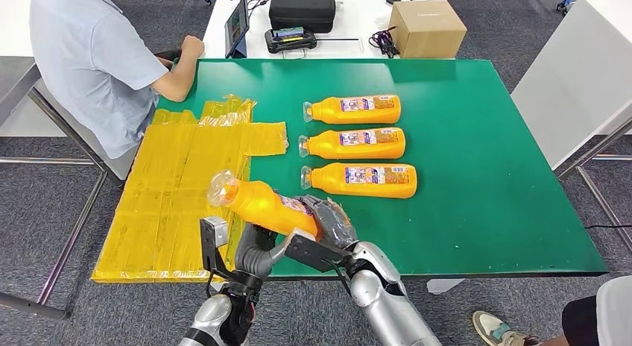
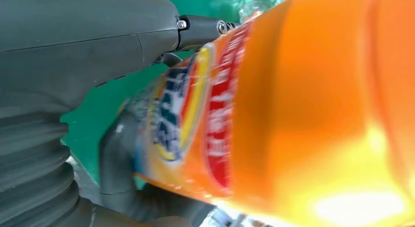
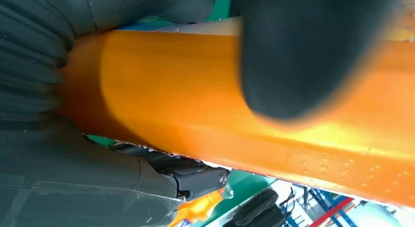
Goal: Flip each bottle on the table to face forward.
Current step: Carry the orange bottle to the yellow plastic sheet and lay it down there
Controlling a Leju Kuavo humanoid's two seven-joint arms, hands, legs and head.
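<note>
At upper left of the head view, a seated person [image 1: 93,59] is seen beside the green table [image 1: 484,212]. Yellow sheets [image 1: 175,189] are spread over the table's left portion. Lower centre, an orange bottle [image 1: 261,204] is held raised and tilted, cap toward the left; the left hand [image 1: 257,253] grips it from beneath, and the right hand [image 1: 332,223] is wrapped around its base. Right of centre, three bottles [image 1: 358,143] are laid in a column, caps pointing left.

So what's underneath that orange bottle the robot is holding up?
Both hands: the left hand supports the held bottle from below, and the right hand grips its base. Beneath them lie the green table and yellow sheets; the spot directly below is covered.
</note>
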